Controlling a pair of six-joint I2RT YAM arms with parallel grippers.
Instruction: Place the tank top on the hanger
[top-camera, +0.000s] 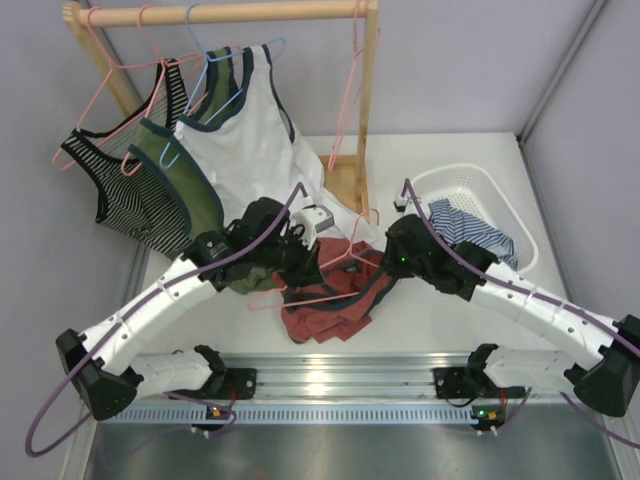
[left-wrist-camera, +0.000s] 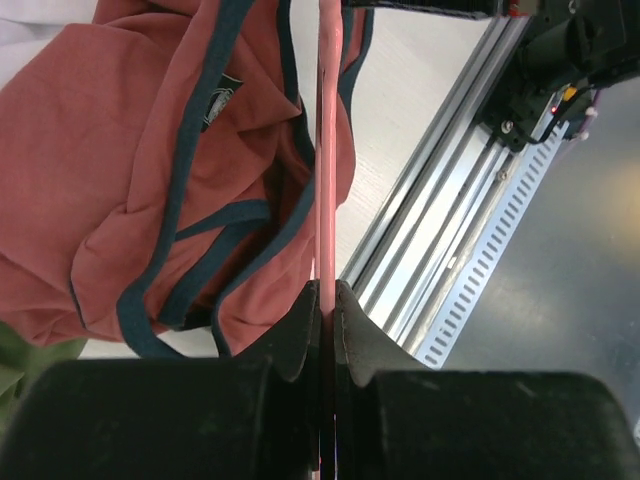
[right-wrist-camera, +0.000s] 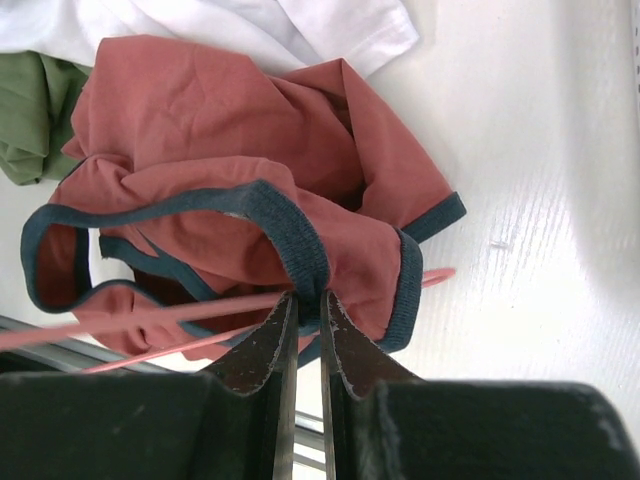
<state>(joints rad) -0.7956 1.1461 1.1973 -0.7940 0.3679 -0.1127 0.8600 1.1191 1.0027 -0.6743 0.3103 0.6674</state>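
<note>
Your tank top (right-wrist-camera: 230, 130) lies bunched on the table (right-wrist-camera: 540, 200), its navy trim pinched in the right gripper (right-wrist-camera: 308, 300). Your left gripper (left-wrist-camera: 327, 300) is clamped on the pink hanger (left-wrist-camera: 327, 150), whose wire runs straight out from the fingertips across the shirt.

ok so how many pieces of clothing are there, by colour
black-and-white striped top: 1
olive-green top: 1
white top: 1
rust-red tank top: 1
blue-striped garment in the basket: 1
total: 5
</note>
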